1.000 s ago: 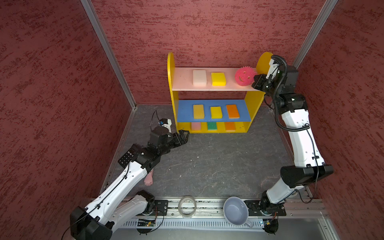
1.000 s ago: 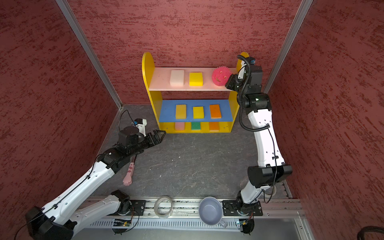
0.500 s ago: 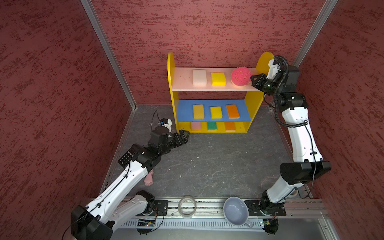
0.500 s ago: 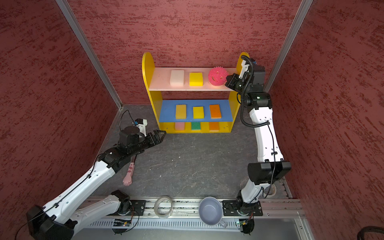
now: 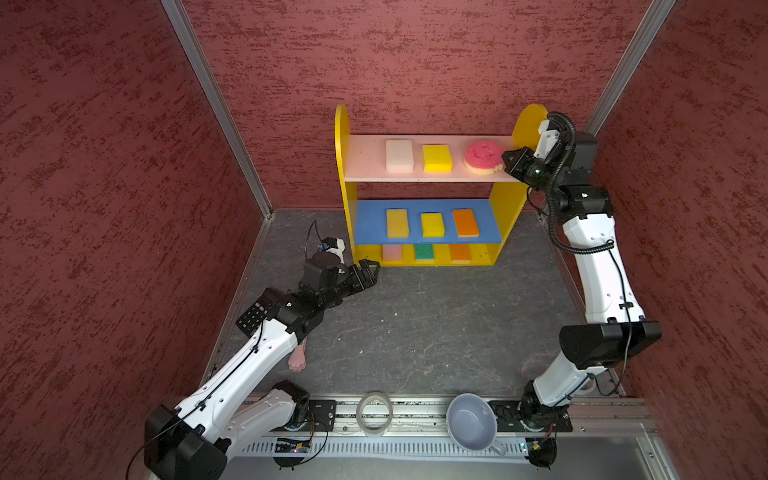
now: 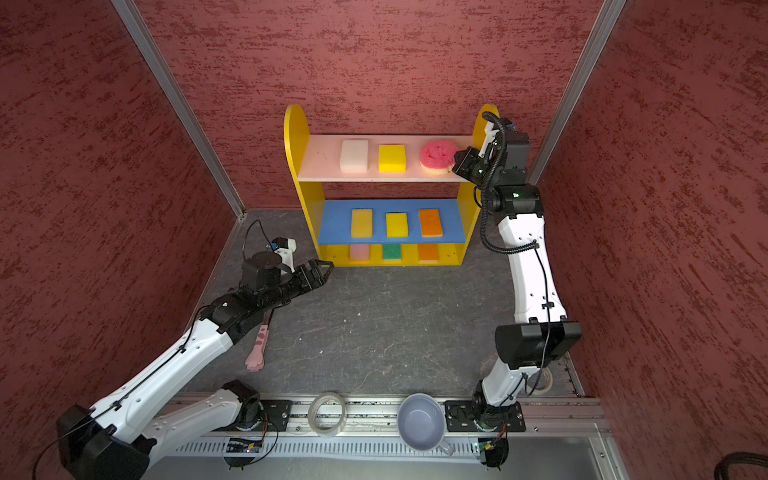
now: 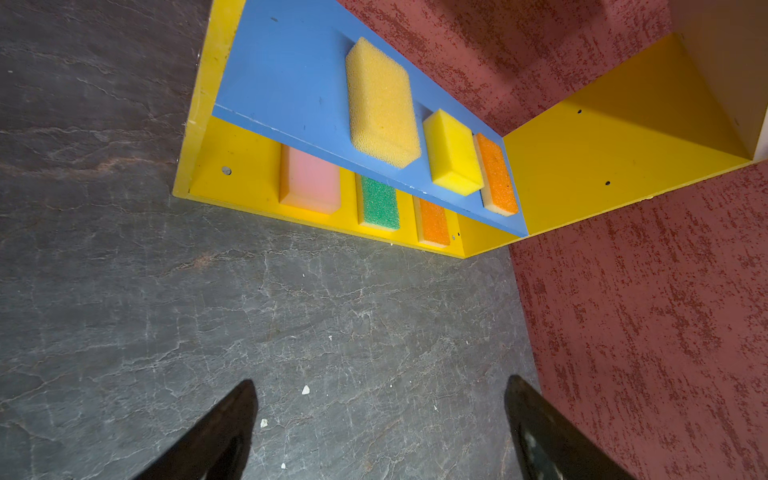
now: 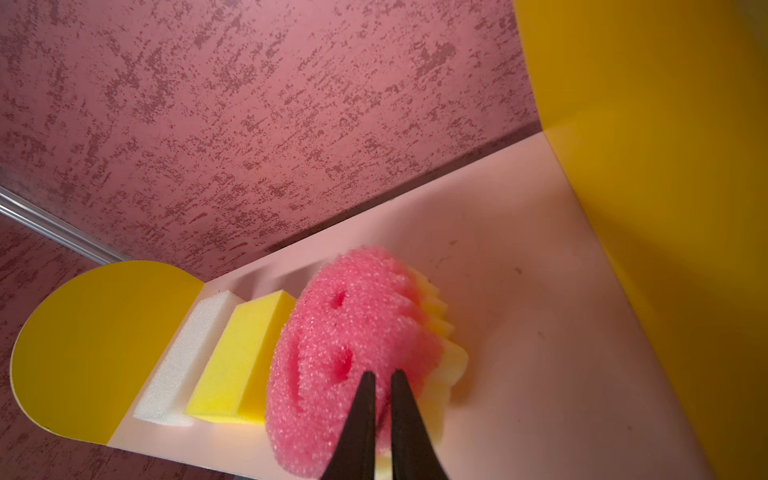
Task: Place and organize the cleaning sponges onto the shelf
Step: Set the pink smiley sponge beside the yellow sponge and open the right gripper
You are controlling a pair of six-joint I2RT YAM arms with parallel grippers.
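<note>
Foam is what you are handling: the round sponge (image 8: 353, 353) is light, soft and springy, so I'd expect it to squash under a pinch and rock on its toothed rim once freed. Take it by the rim, across its thickness, not by the face. It sits at the right end of the top board (image 5: 365, 164) of the shelf (image 5: 341, 174), beside a yellow block (image 5: 437, 158) and a white block (image 5: 399, 155), and it seems slightly tilted on its pale backing. On your right arm (image 5: 598, 266) the jaws are at its near rim with only a thin slit between them; I cannot tell whether foam is pinched there. On your left arm (image 5: 266, 345) the jaws stand wide apart and empty, well above the bench (image 5: 436, 324) by the shelf's left front corner. Three blocks lie in a row on the blue board (image 5: 370, 224) and three more on the base (image 5: 484, 253), so all nine look shelved. The top board is smooth and bare around the round sponge, with the yellow side panel (image 8: 665, 208) close by. That leaves little room to swing, so back straight out. The bench is flat, dark and stone-patterned. A paw stick (image 5: 298, 359) lies on it under the left arm, and a tape roll (image 5: 374, 413) and a cup (image 5: 471, 419) sit on the front rail.
</note>
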